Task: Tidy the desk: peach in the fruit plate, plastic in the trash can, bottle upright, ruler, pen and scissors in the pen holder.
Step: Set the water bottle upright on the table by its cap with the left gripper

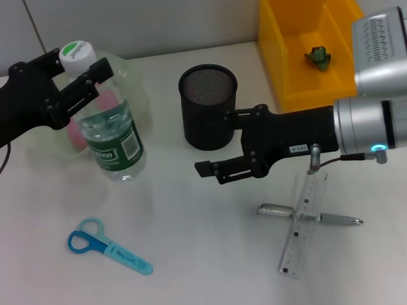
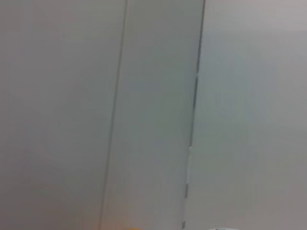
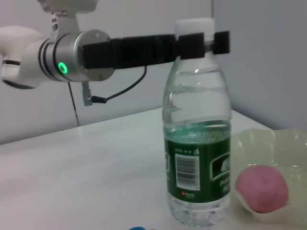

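Left claw clamps the neck of the upright bottle at far left; right claw hovers wide open mid-tabletop. Trash can, far right, holds green plastic. Fruit plate, largely hidden behind the bottle, holds the peach. Pen holder's inside is unreadable.

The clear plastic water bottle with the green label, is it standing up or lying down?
Upright. The clear plastic water bottle hangs just above the white desk, white cap on top, with the left gripper shut around its neck.
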Tool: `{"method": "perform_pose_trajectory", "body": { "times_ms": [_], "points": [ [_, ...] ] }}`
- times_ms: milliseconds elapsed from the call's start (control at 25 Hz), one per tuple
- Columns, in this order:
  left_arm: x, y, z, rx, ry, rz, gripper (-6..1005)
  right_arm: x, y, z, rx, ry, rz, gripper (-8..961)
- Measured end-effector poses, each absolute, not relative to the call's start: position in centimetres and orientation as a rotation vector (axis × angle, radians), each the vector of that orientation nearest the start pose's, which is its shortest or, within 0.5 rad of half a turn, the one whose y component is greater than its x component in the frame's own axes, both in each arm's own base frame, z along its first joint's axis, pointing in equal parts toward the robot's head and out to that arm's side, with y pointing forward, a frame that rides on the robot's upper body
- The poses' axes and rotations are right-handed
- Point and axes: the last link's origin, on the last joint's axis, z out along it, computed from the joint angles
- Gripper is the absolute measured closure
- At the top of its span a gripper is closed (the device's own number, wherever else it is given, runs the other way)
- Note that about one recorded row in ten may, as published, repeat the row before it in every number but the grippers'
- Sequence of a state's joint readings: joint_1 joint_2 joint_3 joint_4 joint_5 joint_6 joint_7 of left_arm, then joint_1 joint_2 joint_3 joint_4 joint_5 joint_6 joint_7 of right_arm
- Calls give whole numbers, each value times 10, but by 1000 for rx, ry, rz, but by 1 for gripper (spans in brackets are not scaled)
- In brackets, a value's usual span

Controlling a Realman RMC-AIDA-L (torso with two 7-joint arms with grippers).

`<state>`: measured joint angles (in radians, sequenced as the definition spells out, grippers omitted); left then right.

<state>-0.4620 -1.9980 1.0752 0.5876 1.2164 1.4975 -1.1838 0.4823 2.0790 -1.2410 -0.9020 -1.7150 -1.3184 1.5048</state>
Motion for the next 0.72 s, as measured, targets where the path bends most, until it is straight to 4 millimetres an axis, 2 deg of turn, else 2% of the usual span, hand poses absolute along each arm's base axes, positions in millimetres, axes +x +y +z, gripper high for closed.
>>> {"method": "perform_pose_trajectory", "body": {
  "times_ms": [240,720],
  "points": [
    [-245,342,36,-2389,-403,-1110,554,207,346,-20,-2775,412,616,159],
    [-259,340,40,-2347,-432,-1056,554,218,347,-10,-2712,463,642,159]
  ]
}}
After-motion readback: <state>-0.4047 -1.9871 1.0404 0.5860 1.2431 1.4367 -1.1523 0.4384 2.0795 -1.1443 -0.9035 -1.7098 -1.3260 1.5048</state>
